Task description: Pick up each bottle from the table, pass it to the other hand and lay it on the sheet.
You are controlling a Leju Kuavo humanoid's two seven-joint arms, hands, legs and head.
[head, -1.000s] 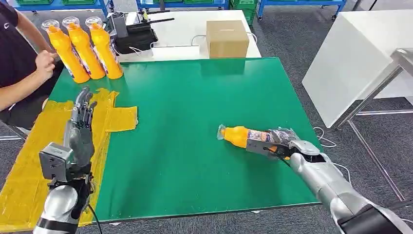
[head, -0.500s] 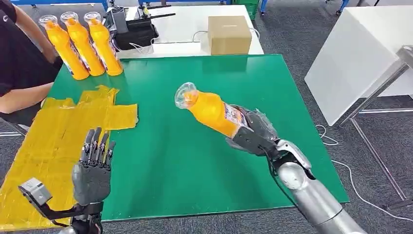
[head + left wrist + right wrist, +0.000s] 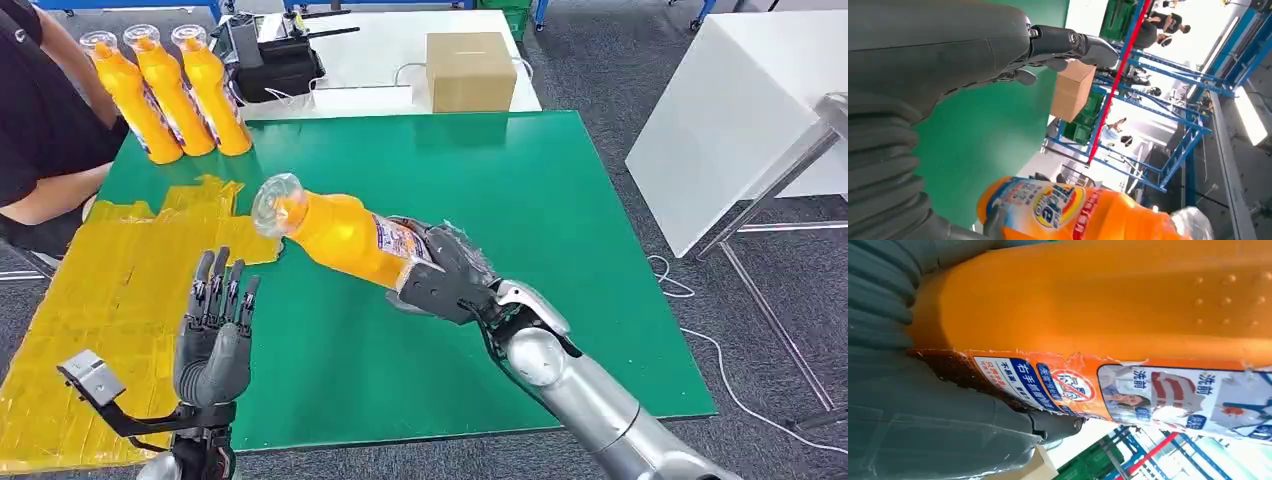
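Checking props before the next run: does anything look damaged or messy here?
Yes. The held bottle's label is torn and ragged along its edge. The yellow sheet looks crumpled and jagged along its edge.

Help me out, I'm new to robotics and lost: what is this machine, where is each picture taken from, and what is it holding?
It is a humanoid robot with two silver arms. The wide picture looks down from its head; the two close-ups come from cameras at its wrists. Its right robot hand holds an orange bottle in the air, tilted, above the green table. Its left robot hand is raised with fingers apart, holding nothing. A yellow sheet lies on the table's left side, and three more orange bottles stand at the far left corner, near a seated person.
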